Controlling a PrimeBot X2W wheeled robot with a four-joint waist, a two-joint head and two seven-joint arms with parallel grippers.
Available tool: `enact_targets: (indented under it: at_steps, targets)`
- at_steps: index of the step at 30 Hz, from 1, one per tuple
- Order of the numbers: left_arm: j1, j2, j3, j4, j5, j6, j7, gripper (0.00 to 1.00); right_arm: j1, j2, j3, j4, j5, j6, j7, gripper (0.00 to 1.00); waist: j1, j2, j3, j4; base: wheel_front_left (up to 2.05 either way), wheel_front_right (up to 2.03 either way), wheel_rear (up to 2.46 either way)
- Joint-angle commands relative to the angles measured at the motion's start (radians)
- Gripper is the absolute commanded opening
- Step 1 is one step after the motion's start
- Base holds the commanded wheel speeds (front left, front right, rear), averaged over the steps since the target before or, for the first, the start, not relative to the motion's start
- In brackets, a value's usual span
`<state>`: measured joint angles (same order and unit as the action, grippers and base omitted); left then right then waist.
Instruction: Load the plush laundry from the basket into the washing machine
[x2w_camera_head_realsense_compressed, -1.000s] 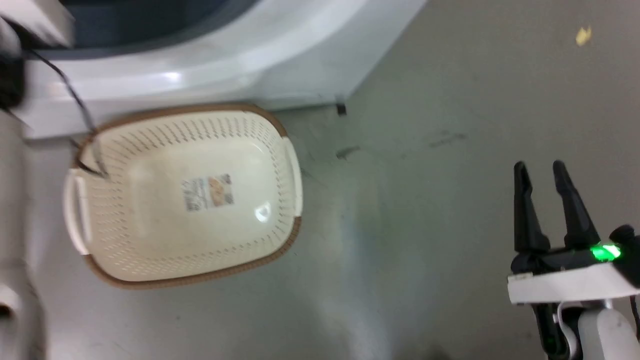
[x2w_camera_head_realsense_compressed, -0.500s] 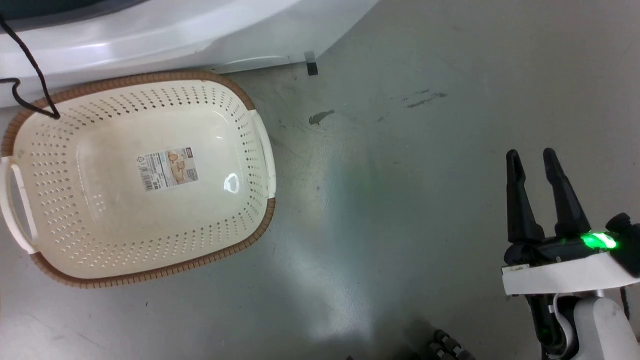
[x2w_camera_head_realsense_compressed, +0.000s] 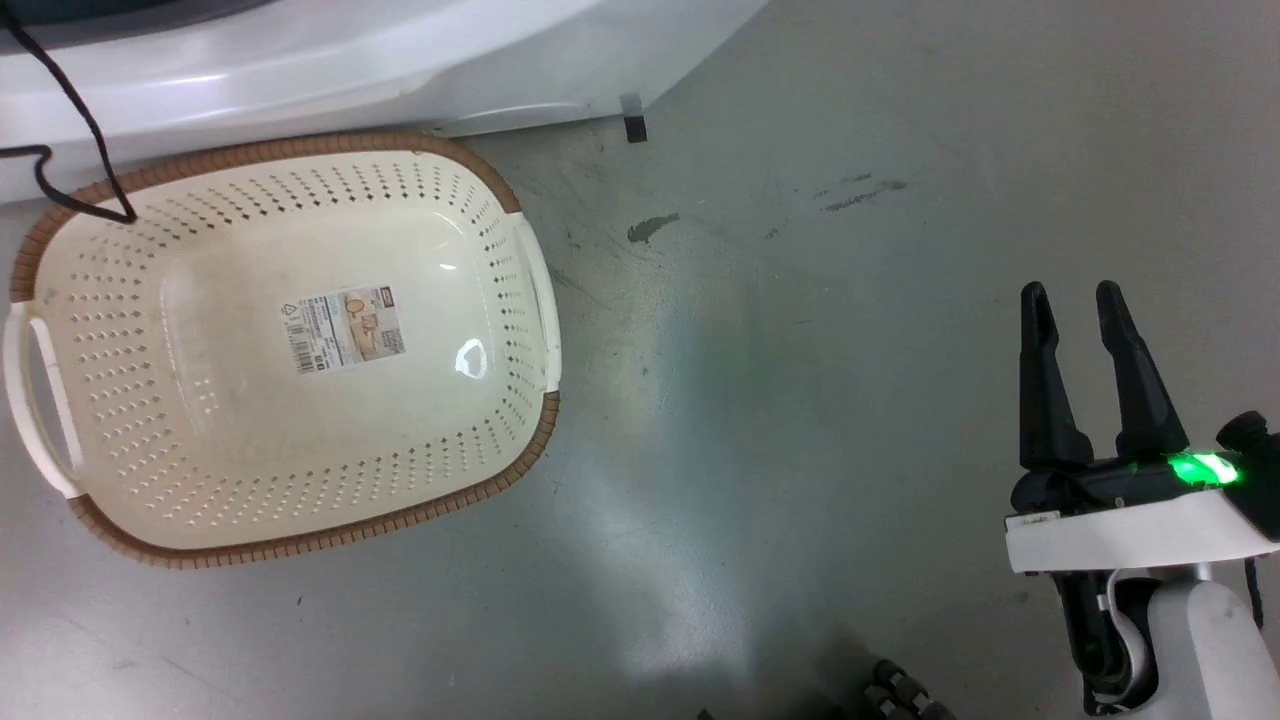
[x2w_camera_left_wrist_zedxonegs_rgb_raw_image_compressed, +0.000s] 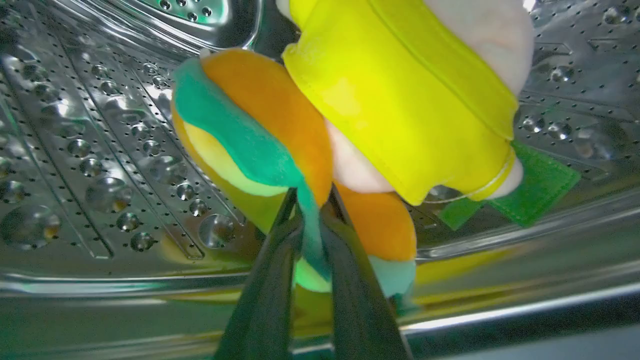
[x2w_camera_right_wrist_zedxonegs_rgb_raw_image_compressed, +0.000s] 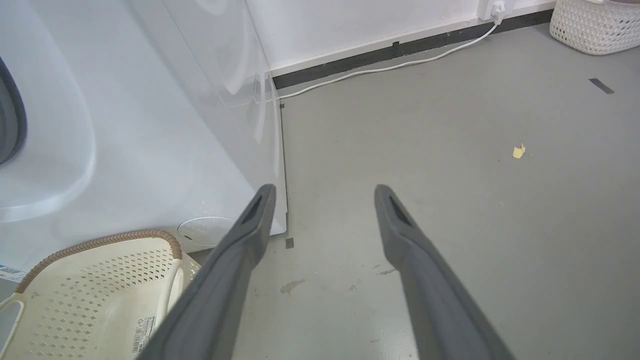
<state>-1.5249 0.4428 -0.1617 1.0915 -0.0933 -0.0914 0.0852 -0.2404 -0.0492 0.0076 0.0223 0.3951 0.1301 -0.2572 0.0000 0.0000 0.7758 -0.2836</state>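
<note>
In the left wrist view my left gripper (x2w_camera_left_wrist_zedxonegs_rgb_raw_image_compressed: 311, 202) is shut on the plush laundry (x2w_camera_left_wrist_zedxonegs_rgb_raw_image_compressed: 320, 125), pinching the green stripe of the orange bun; the yellow and pale-pink part hangs above it. The bundle is inside the washing machine's shiny perforated drum (x2w_camera_left_wrist_zedxonegs_rgb_raw_image_compressed: 90, 150). The cream basket (x2w_camera_head_realsense_compressed: 200, 440) sits on the floor with only its label sticker inside, against the white washing machine (x2w_camera_head_realsense_compressed: 350, 60). My right gripper (x2w_camera_head_realsense_compressed: 1072, 295) is open at the lower right, over bare floor, far from the basket (x2w_camera_right_wrist_zedxonegs_rgb_raw_image_compressed: 90, 280).
A black cable (x2w_camera_head_realsense_compressed: 70, 110) runs across the washer front to the basket's rim. A white woven basket (x2w_camera_right_wrist_zedxonegs_rgb_raw_image_compressed: 595, 25) and a white cord (x2w_camera_right_wrist_zedxonegs_rgb_raw_image_compressed: 380, 70) lie by the far wall. A yellow scrap (x2w_camera_right_wrist_zedxonegs_rgb_raw_image_compressed: 519, 151) sits on the grey floor.
The head camera has swung, so the basket and washer shifted left and sharpened. My right gripper stays open in about the same place. The basket has not moved.
</note>
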Motion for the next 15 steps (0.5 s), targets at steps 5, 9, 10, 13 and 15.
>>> enact_targets:
  at_steps: [5, 9, 10, 13, 15]
  targets:
    - [0.025, -0.019, -0.005, 0.050, -0.022, -0.005, -0.051, 1.00, -0.017, -0.001, -0.010, 0.002, -0.019, 0.001, -0.005, 1.00, 0.0000, 0.0000, -0.039, 0.015, 0.00, 0.00, 0.00]
    - [0.050, -0.040, -0.005, 0.082, -0.038, -0.007, -0.094, 1.00, -0.007, -0.001, -0.028, 0.003, -0.042, 0.001, -0.005, 1.00, 0.0000, 0.0000, -0.093, 0.036, 0.00, 0.00, 0.00]
    - [0.060, -0.045, -0.003, 0.090, -0.043, -0.008, -0.105, 1.00, -0.003, -0.001, -0.033, 0.005, -0.048, 0.001, -0.005, 1.00, 0.0000, 0.0000, -0.110, 0.042, 0.00, 0.00, 0.00]
    - [0.102, -0.065, -0.004, 0.112, -0.058, -0.014, -0.151, 1.00, 0.015, -0.001, -0.047, 0.014, -0.070, 0.001, -0.005, 1.00, 0.0000, 0.0000, -0.176, 0.063, 0.00, 0.00, 0.00]
    - [0.136, -0.089, -0.004, 0.120, -0.071, -0.019, -0.190, 1.00, 0.031, -0.001, -0.062, 0.019, -0.083, 0.001, -0.005, 1.00, 0.0000, 0.0000, -0.227, 0.085, 0.00, 0.00, 0.00]
